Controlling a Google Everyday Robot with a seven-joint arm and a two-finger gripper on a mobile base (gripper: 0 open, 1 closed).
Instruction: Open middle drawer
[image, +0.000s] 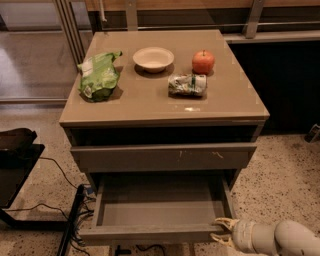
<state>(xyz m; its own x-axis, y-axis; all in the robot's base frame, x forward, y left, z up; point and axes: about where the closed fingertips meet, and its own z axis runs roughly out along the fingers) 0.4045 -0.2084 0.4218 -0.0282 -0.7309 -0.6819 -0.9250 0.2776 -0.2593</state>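
Note:
The middle drawer (160, 206) stands pulled out below the scratched upper front (165, 157). It is plain taupe-grey, and its shallow tray shows nothing inside. Its flat front panel (150, 233) faces the camera at the bottom of the view. My gripper (223, 230) comes in from the lower right on a pale arm (280, 239). It sits at the right end of the drawer's front panel. Its fingers (225, 222) are nearly closed, one above the other, and grip the edge of the panel.
On the cabinet top (235, 100) lie a green chip bag (99, 75), a white bowl (153, 58), a red apple (203, 61) and a crushed can (186, 84). Cables (75, 212) and a black stand (15, 160) are on the floor at left.

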